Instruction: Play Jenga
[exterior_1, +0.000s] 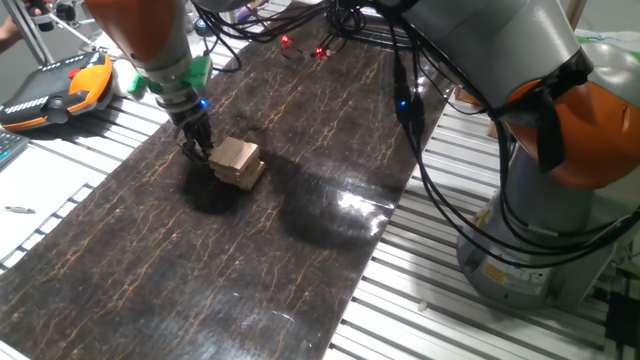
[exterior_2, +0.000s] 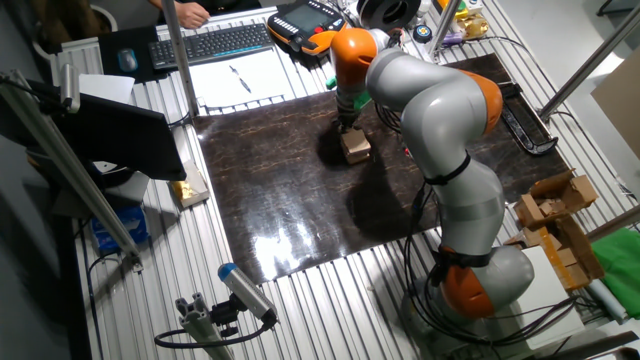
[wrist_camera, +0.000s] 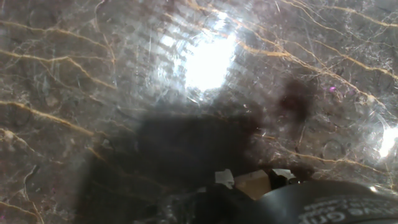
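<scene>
The Jenga stack (exterior_1: 238, 162) is a small, low pile of pale tan wooden blocks on the dark marbled mat (exterior_1: 250, 270). It also shows in the other fixed view (exterior_2: 355, 147). My gripper (exterior_1: 198, 148) is down at the stack's left side, its narrow fingers touching the stack's edge. In the other fixed view my gripper (exterior_2: 345, 126) is just behind the stack. In the hand view a tan block end (wrist_camera: 252, 184) sits between the two pale fingertips (wrist_camera: 224, 178) at the bottom edge, so the gripper looks closed on it. The rest of the stack is out of that view.
An orange teach pendant (exterior_1: 70, 85) lies off the mat at the back left. Cables (exterior_1: 420, 120) hang over the mat's right edge, and the robot base (exterior_1: 540, 240) stands on the right. A keyboard (exterior_2: 210, 42) and paper (exterior_2: 240, 78) lie beyond the mat.
</scene>
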